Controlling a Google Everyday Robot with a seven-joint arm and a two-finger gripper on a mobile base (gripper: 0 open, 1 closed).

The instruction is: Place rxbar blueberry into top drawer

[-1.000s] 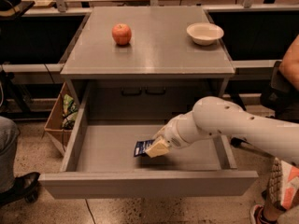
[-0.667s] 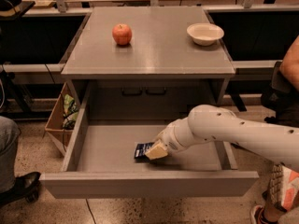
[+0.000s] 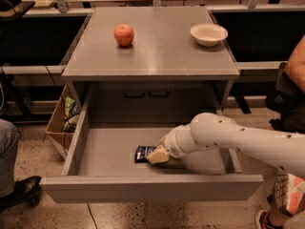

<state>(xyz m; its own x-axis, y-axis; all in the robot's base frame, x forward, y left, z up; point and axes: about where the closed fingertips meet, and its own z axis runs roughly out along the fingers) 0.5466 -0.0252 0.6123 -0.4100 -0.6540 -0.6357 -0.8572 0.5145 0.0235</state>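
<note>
The rxbar blueberry (image 3: 142, 152), a small dark navy wrapper, lies low on the floor of the open top drawer (image 3: 152, 187), near the middle. My gripper (image 3: 157, 155) reaches down into the drawer from the right on the white arm (image 3: 228, 136). It is opening at the bar's right end. The bar's left half shows; its right end is hidden under the tan fingers (image 3: 159, 154).
A red apple (image 3: 124, 35) and a white bowl (image 3: 208, 34) stand on the grey cabinet top (image 3: 152, 56). A recessed panel with two dark handles (image 3: 145, 93) is behind the drawer. A cardboard box (image 3: 61, 123) stands at the left. People are at both sides (image 3: 7, 147) (image 3: 295, 66).
The arm has shifted slightly left and lower into the drawer, with the bar still at the gripper. Apple and bowl have not moved.
</note>
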